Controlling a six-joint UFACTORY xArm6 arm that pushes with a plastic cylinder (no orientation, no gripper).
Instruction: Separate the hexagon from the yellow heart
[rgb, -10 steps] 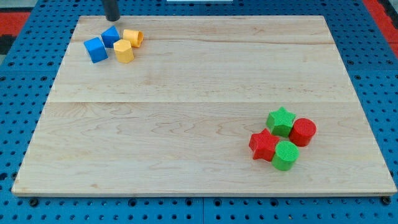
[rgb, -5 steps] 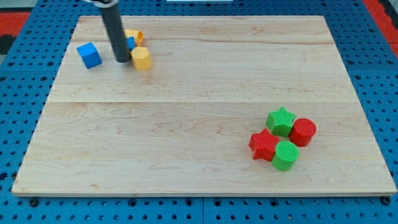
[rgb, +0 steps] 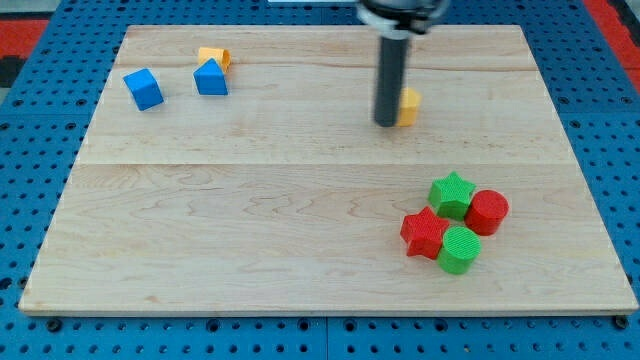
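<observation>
My tip (rgb: 385, 122) touches the left side of the small yellow plastic hexagon block (rgb: 407, 105), upper centre-right of the pale wooden desk (rgb: 250, 230), well apart from the yellow heart block (rgb: 213, 56). No jawed end effector exists. Likely light, rigid, free-sliding; push a flat side centrally.

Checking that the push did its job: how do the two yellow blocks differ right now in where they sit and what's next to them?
The yellow hexagon sits near the board's middle top, right against my tip, which partly hides it. The yellow heart is at the view's upper left, far from my tip and partly hidden by the blue block. The heart touches the blue block just below it; the hexagon has no block beside it. Both are the same yellow and lie on the wooden board.
</observation>
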